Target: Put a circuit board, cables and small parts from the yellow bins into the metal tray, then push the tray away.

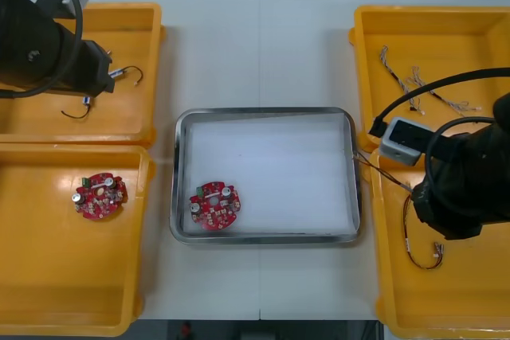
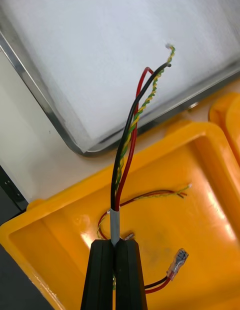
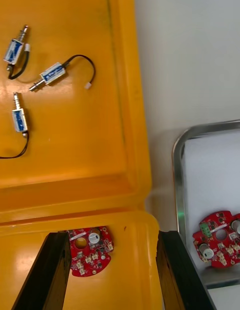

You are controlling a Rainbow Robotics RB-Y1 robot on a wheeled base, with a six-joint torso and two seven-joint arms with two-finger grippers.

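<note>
Now right gripper (image 2: 114,250) pinches the cable (image 2: 131,135) at its grey sleeve.
Likely light and floppy; loose ends reach beyond the fingers (image 2: 102,275) over the metal tray (image 1: 263,111). Left gripper (image 3: 112,235) hangs wide above a yellow bin (image 3: 60,140).

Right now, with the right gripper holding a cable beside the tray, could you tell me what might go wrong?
The right gripper pinches the red, black and yellow cable only by its grey sleeve, so the loose wires may snag on the metal tray. A second cable lies in the yellow bin under it and might drag along.
</note>
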